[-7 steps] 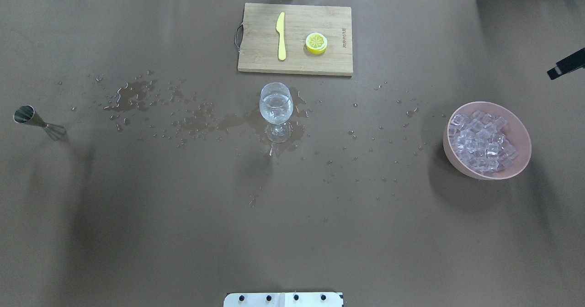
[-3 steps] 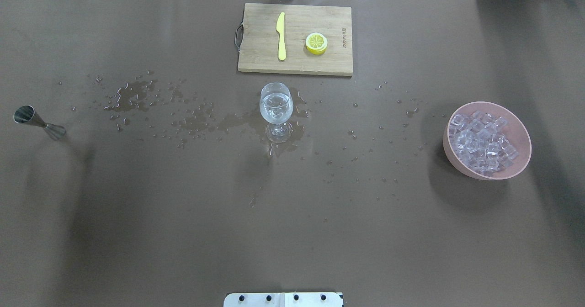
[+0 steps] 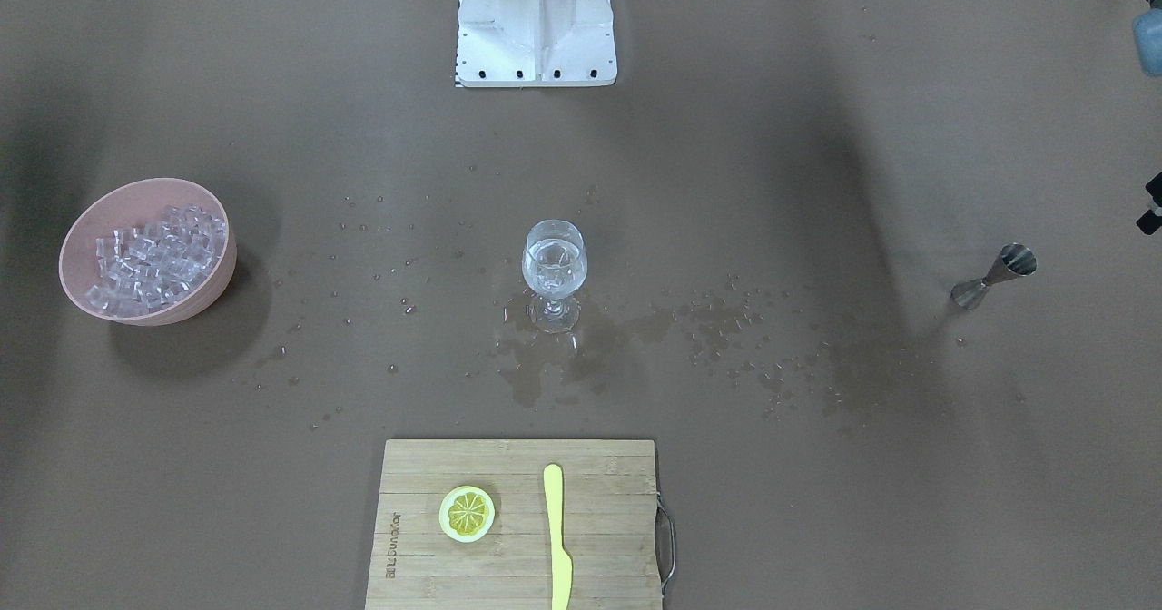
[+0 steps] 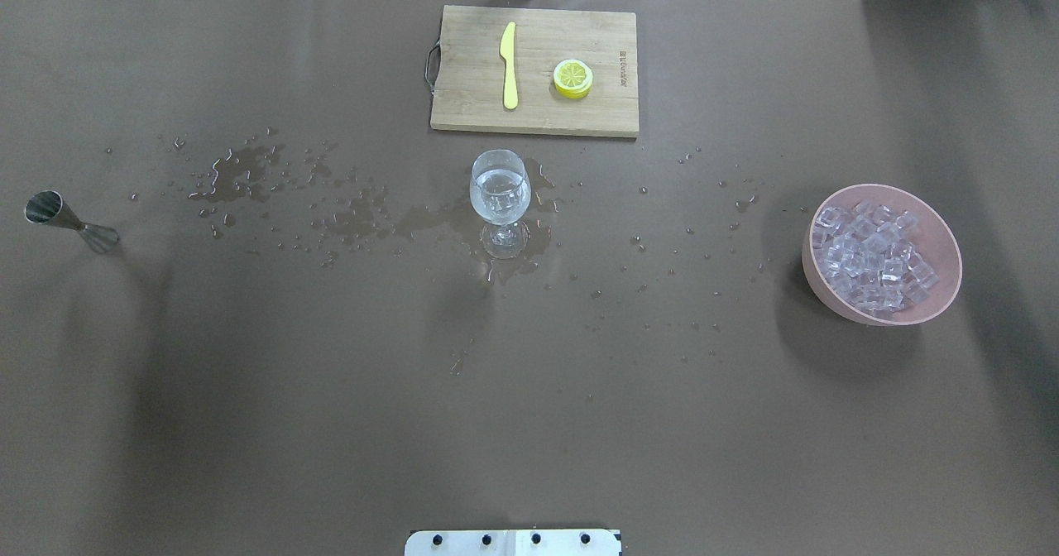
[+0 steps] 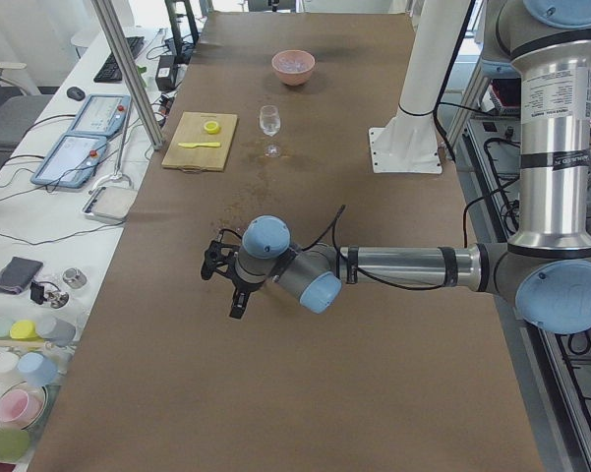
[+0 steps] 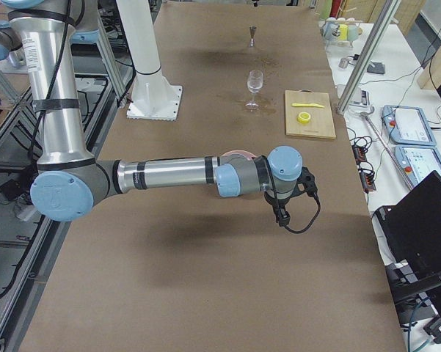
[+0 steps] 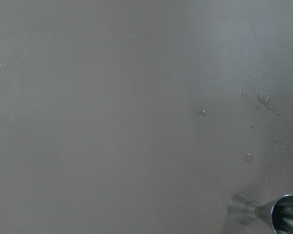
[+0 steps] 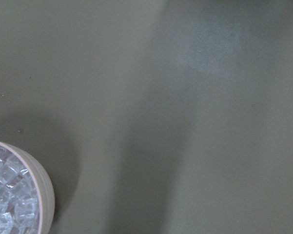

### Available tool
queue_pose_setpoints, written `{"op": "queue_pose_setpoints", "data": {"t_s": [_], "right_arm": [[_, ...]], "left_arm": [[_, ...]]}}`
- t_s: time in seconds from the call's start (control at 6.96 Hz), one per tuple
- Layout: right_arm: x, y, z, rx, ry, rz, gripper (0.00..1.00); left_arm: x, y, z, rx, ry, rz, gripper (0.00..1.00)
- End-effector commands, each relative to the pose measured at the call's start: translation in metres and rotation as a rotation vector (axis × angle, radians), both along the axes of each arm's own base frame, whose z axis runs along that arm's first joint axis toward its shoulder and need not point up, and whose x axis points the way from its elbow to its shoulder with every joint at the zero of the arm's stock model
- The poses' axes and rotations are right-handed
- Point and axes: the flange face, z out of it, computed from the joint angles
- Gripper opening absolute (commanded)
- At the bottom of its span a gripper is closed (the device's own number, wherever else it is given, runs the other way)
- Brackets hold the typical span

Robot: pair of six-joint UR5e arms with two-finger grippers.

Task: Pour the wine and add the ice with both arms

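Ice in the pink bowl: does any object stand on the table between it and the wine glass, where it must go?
Nothing visible does. Between the ice and the wine glass lie only spilled drops on the table. The cutting board sits off that line, beyond the glass.

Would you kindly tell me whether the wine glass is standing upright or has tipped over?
Upright: the wine glass stands on its foot in a puddle, its bowl holding the clear wine.

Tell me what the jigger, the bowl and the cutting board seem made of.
Jigger: likely polished metal, silvery and reflective.
Bowl: matte pink, probably plastic, though ceramic can't be ruled out.
Cutting board: light wood or bamboo, visible strips of grain.
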Motion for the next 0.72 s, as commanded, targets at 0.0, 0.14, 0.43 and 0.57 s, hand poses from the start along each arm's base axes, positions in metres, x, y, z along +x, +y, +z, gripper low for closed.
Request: {"op": "queue_pose_setpoints", "data": {"t_s": [0.0, 0.14, 0.43, 0.57], "right_arm": [[-0.005, -0.003, -0.012, 0.046, -0.089, -0.026, 1.0], [-0.004, 0.009, 0.001, 0.065, -0.075, -0.024, 1.0], [-0.008, 0.004, -0.022, 0.109, -0.088, -0.034, 1.0], [-0.008, 0.007, -0.042, 0.139, -0.101, -0.036, 1.0]], "left_arm": [[0.001, -0.008, -0.009, 0.008, 0.005, 0.001, 0.99], [0.004, -0.003, -0.016, 0.017, 0.047, 0.029, 0.99], [0.001, 0.009, -0.023, 0.068, 0.061, 0.038, 0.99], [-0.001, 0.01, -0.031, 0.122, 0.063, 0.035, 0.99]]}}
